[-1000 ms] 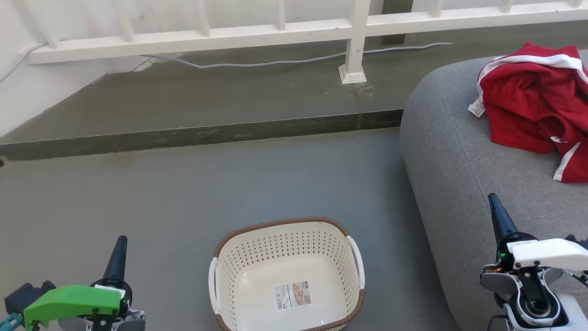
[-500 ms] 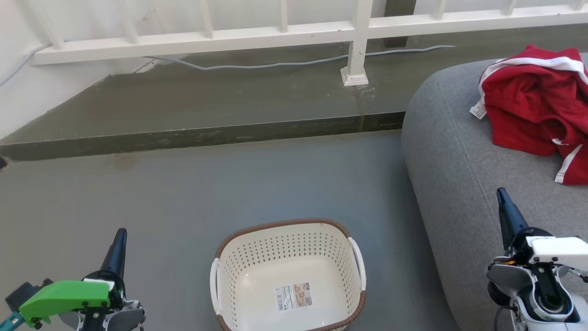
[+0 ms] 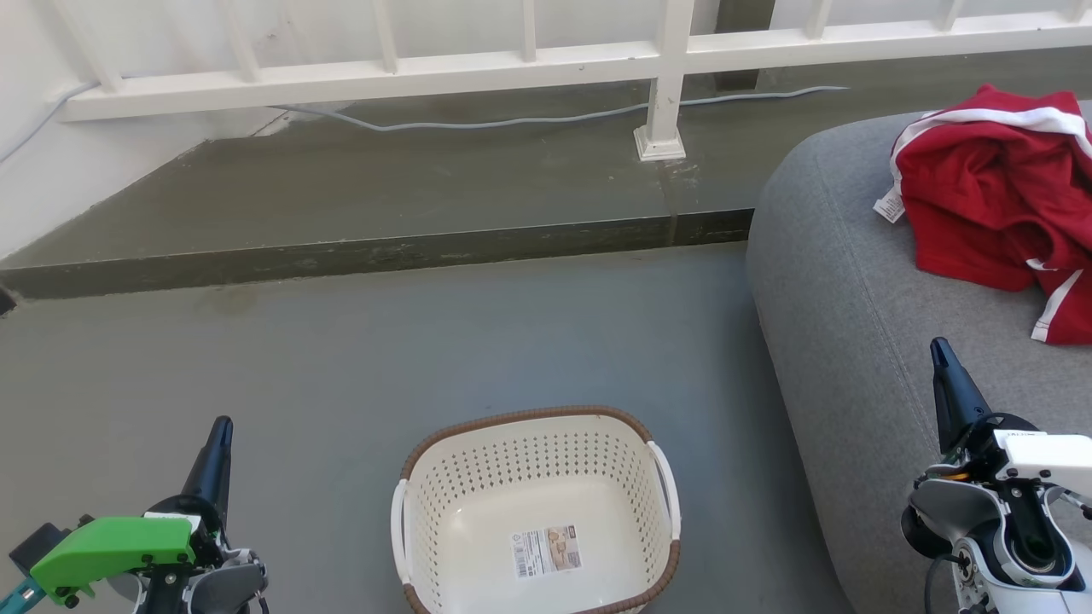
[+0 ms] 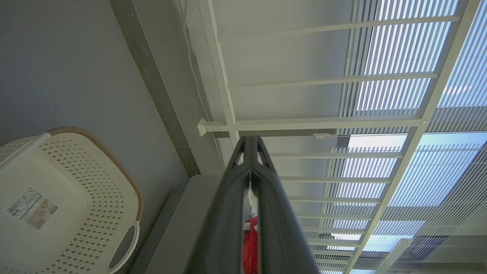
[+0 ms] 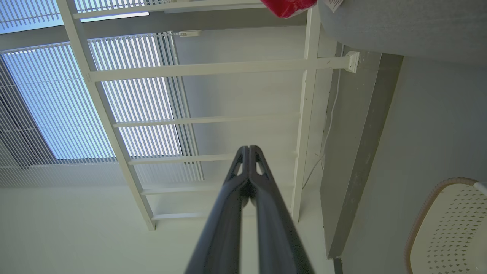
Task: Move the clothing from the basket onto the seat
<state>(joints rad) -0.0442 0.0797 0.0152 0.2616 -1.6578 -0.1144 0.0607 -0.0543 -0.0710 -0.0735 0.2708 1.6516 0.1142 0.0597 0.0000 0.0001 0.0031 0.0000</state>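
Head view: the clothing [image 3: 990, 196], red with white stripe trim, is being borne in a crumpled heap by the grey seat [image 3: 853, 341] at the right, with a white tag [image 3: 887, 205] hanging at its left edge. The basket [image 3: 520, 418] is being shown upright on the grey floor [image 3: 426, 341], near the seat but apart from it, and a paper label [image 3: 546, 550] is being displayed on its bottom. The left hand [image 3: 222, 426] is being held closed at the lower left, over the floor and apart from the basket, its dark fingers pressed tip to tip. The right hand [image 3: 938, 348] is likewise being held closed at the lower right, over the seat's front and well short of the clothing. Behind, a white railing [image 3: 512, 64] and a grey cable [image 3: 512, 119] are being carried by a raised step [image 3: 384, 251].
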